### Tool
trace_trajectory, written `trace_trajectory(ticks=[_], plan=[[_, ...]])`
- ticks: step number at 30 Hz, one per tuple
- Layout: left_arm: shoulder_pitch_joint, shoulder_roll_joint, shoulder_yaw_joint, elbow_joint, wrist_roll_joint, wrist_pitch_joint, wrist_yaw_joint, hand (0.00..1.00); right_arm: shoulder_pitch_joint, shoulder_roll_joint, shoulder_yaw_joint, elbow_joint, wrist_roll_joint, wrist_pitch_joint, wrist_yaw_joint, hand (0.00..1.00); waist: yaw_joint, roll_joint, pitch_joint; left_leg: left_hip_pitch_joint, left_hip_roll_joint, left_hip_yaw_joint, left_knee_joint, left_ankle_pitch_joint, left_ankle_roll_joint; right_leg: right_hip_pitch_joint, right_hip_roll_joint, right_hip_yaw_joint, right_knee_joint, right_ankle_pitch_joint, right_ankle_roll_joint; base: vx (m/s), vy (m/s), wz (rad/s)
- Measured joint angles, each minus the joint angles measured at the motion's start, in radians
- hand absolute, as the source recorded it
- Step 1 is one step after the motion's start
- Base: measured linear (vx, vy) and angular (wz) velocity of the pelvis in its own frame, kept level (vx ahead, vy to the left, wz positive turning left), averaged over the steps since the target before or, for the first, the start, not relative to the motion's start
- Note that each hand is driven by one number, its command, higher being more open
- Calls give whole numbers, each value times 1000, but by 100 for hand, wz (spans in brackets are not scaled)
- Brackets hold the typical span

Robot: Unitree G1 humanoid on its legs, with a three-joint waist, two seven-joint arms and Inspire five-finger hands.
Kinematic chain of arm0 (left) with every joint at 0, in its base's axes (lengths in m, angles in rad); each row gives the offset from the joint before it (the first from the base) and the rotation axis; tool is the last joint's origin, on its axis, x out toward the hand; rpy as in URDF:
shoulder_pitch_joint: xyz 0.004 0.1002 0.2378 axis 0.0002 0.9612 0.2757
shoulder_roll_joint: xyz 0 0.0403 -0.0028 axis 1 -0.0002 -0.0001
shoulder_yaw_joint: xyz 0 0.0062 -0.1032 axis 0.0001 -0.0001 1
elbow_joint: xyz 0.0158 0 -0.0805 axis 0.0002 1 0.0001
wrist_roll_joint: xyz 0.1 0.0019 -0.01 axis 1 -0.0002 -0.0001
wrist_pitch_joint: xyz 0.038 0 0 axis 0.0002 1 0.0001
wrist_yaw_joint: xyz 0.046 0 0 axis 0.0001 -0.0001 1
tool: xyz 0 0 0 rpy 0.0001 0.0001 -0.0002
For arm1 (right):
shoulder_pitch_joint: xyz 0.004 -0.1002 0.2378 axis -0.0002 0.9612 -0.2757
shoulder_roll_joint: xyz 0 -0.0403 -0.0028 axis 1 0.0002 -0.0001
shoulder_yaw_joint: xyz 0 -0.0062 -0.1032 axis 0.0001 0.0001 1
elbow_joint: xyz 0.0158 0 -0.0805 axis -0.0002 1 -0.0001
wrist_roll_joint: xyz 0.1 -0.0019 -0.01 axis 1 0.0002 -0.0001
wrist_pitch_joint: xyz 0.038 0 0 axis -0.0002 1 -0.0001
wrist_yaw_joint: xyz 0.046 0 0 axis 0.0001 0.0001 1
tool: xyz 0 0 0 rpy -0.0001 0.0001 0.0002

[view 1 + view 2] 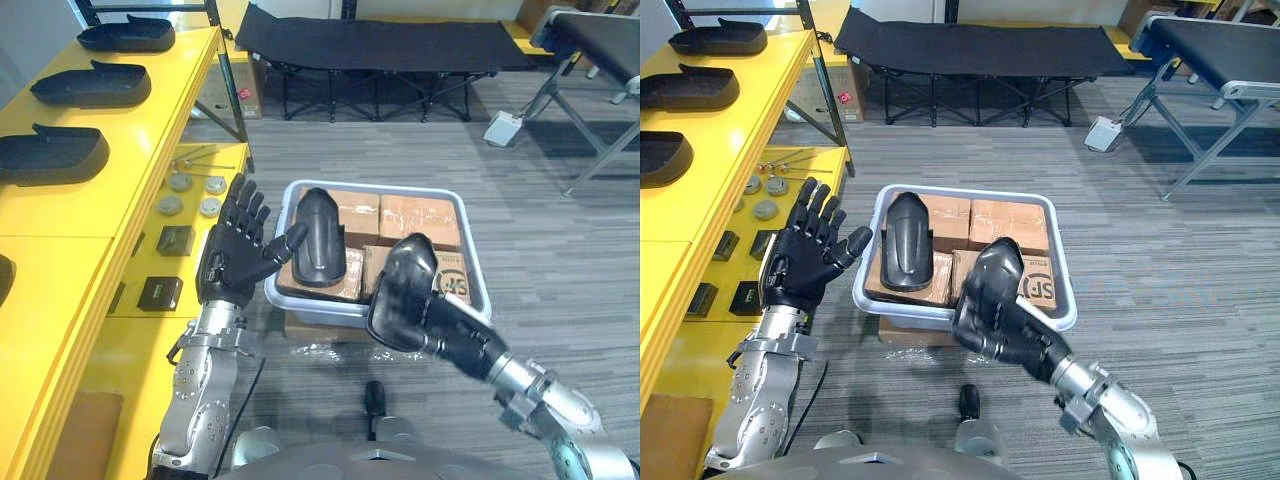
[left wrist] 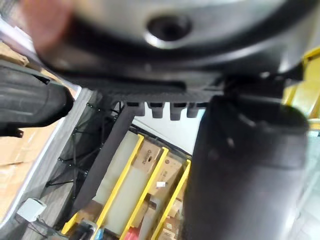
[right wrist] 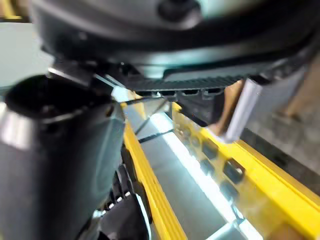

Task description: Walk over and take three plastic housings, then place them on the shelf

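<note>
1. The right hand [image 1: 445, 325] is being seen at lower centre-right of the head views. Its fingers are being kept open over a black plastic housing [image 1: 405, 275].
2. This housing is lying at the near right corner of the grey tote [image 1: 375, 186].
3. The left hand [image 1: 235, 255] is being held at centre-left, just beside the tote's left wall. Its fingers [image 1: 243, 200] are being spread wide and nothing is being gripped. The thumb is being turned toward the tote, which is being read as readiness to steady or take a piece.
4. A second housing [image 1: 318, 238] is being left lying flat on the brown cartons [image 1: 420, 215] that are filling the tote, at centre frame. It is not being touched by either hand.
5. The yellow shelf [image 1: 110, 190] is being seen along the left edge. Three shelved housings [image 1: 90, 85] are being stored in a row on its top level, well apart from one another, toward the upper left. Small parts [image 1: 175, 240] are being kept on a lower level beside the left hand.
6. The step in hand is being judged as the pick-up from the tote, with placement on the shelf not yet being done.
7. A risk is being noted: the housing under the right hand looks smooth and glossy, so slippage is being considered possible during the turn toward the shelf.
</note>
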Motion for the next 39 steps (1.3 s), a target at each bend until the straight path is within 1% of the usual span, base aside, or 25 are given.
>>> trace_trajectory(ticks=[3,5,7,9,12,14,15,16,19,20,21,22,24,25,26,29,30,32,33,35,36,37,39], plan=[[25,5,15,34,0,0,-7,100,12,4,-11,73,105,8,-14,100,-7,-5,-14,13,-3,12,-16,1,-1,-1,0,10,0,-3,2,-30,-1,-10],[50,4,16,38,0,0,-13,100,39,19,-51,120,162,10,-28,100,-9,-6,-31,12,-1,16,-22,3,-3,-7,2,11,0,-11,1,-21,-17,-5],[78,4,31,39,-1,-1,-29,100,73,65,-140,206,243,11,-27,100,-9,-6,-42,12,1,23,-31,7,-6,-17,6,18,0,-16,-6,-11,-24,-8],[85,3,46,39,-1,-2,-33,100,83,92,-195,286,270,17,-8,100,-14,-6,-42,13,4,31,-31,7,-8,-22,10,26,0,-14,-7,-7,-18,-13],[106,3,54,39,-1,-12,-43,100,125,119,-249,405,269,22,57,100,-33,-2,-47,23,13,44,-31,4,-13,-22,18,35,0,-10,-7,8,-14,-15],[110,2,54,41,-1,-18,-45,100,154,133,-269,478,264,33,104,100,-36,0,-52,32,19,59,-32,-1,-19,-23,27,50,0,-10,-7,11,-13,-22],[106,3,53,48,-1,-24,-47,100,168,143,-276,525,263,36,127,100,-47,1,-54,33,19,60,-38,-2,-19,-22,27,51,0,-11,-9,-4,-11,-6],[99,6,53,65,-1,-26,-50,100,174,156,-278,567,263,37,138,100,-59,1,-55,43,18,62,-49,-1,-18,-18,27,52,0,-11,-9,-11,-7,-4],[86,7,52,111,-1,-26,-53,100,172,173,-280,652,255,32,149,100,-71,4,-58,51,16,70,-55,-1,-18,-16,27,58,0,-12,-11,-27,4,-6],[82,8,52,127,0,-26,-55,100,160,190,-295,705,230,21,148,100,-72,4,-57,52,16,70,-58,0,-17,-16,26,57,0,-13,-11,-40,0,1],[76,10,52,142,0,-25,-56,100,140,205,-304,774,217,-2,144,100,-69,4,-57,53,15,69,-63,1,-15,-17,26,57,0,-14,-13,-48,-5,2],[75,12,51,145,0,-24,-56,100,113,215,-308,833,202,-28,124,100,-67,8,-55,49,14,68,-64,1,-12,-20,25,56,0,-17,-17,-41,-5,4],[67,13,50,145,2,-23,-57,100,89,227,-311,864,188,-60,91,100,-65,13,-46,44,13,60,-63,1,-11,-21,23,51,0,-18,-18,-32,1,8],[58,11,50,145,2,-22,-59,100,63,242,-315,887,188,-92,53,100,-62,9,-32,32,12,54,-57,1,-11,-26,22,46,0,-21,-15,-42,2,12],[53,10,50,143,2,-22,-59,100,48,249,-318,896,188,-105,37,100,-60,16,-29,22,12,51,-49,0,-11,-31,20,43,0,-21,-15,-65,3,17],[6,3,50,126,2,-21,-59,100,-57,288,-331,932,189,-175,-90,100,-51,34,28,-41,12,16,-10,-1,-12,-55,13,15,0,-19,-12,-64,-2,24],[-11,2,47,122,1,-20,-59,100,-90,303,-334,933,193,-191,-132,100,-37,37,53,-49,13,10,-5,-1,-12,-60,13,10,1,-17,-11,-53,-11,18],[-27,0,45,106,2,-20,-59,100,-137,324,-337,932,194,-220,-191,100,-31,40,85,-78,16,-11,10,-1,-12,-68,14,-8,2,-13,-12,-33,-19,20],[-30,-1,44,98,2,-20,-59,100,-152,329,-337,931,195,-229,-208,100,-28,45,92,-84,16,-14,13,-1,-12,-75,14,-9,6,-12,-11,-37,-22,21],[-52,-3,27,88,2,-20,-60,100,-200,347,-344,918,196,-257,-268,100,-14,38,138,-110,17,-32,31,0,-10,-91,13,-18,28,-11,-11,-18,-4,17],[-62,-4,24,88,2,-20,-61,100,-214,352,-346,917,197,-267,-280,100,-11,35,154,-114,17,-37,37,-1,-8,-91,13,-22,31,-12,-12,-18,19,16],[-90,-6,20,88,3,-20,-61,100,-253,358,-345,916,207,-281,-311,100,-2,28,198,-120,17,-42,48,-4,-4,-96,11,-24,43,-15,-11,-23,17,14],[-116,-7,18,88,6,-20,-59,100,-291,357,-346,907,226,-292,-332,100,-1,28,228,-151,13,-54,66,-7,0,-123,5,-31,67,-22,-11,-58,19,13]])
